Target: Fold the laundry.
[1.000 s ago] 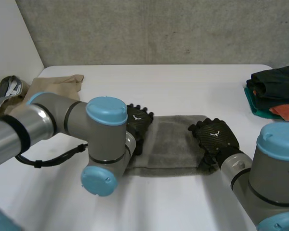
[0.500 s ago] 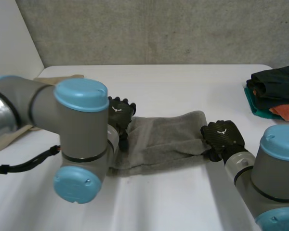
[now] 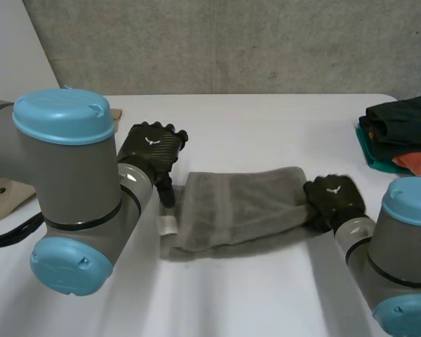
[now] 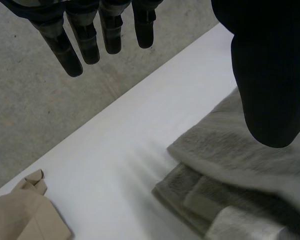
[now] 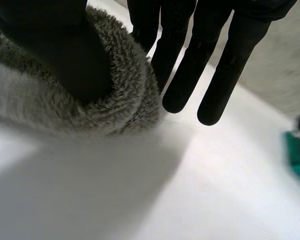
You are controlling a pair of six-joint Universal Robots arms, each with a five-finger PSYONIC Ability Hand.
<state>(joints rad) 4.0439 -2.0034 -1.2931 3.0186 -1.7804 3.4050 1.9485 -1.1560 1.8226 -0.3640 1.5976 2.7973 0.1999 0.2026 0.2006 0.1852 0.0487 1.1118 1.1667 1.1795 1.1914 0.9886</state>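
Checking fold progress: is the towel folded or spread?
Folded, at least once: the towel shows stacked layers at its end by the left hand, and lies as a narrow band.

Fluffy grey terry towel [image 3: 238, 207] lies on a smooth, matt white table [image 3: 266, 126].

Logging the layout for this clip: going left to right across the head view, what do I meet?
Crumpled tan cloth, black left hand, grey terry towel, black right hand, pile of dark, teal and orange clothes.
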